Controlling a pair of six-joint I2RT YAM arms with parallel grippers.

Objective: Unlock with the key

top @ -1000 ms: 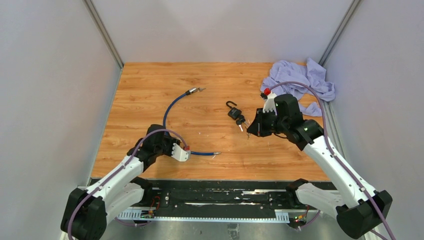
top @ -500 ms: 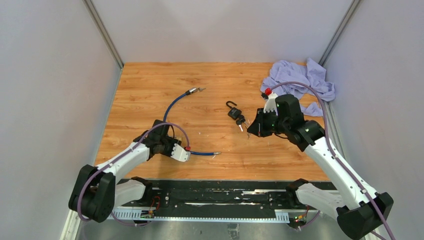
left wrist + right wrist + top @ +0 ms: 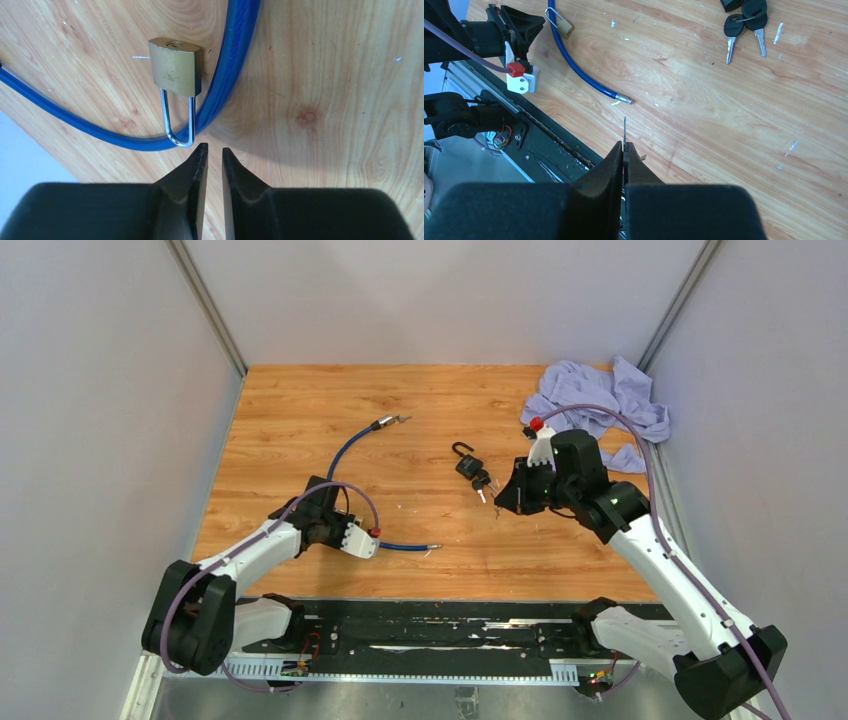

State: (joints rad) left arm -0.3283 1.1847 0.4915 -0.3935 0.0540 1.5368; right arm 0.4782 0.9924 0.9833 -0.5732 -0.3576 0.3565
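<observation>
Right gripper [image 3: 624, 148] is pinching a thin key [image 3: 624, 129] above the table. Left gripper [image 3: 210, 154], narrow and empty, is pointing at the gold lock [image 3: 176, 65] lying against the blue cable [image 3: 235, 60]. Lock is looking shut, so putting the key in and turning it is left

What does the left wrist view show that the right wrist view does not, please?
Only left wrist: the keyhole in the brass padlock, and the narrow gap between the fingers of the left gripper. Only right wrist: the right gripper shut on a thin key, plus two black-headed keys. Both: the padlock and blue cable on the wooden table.
</observation>
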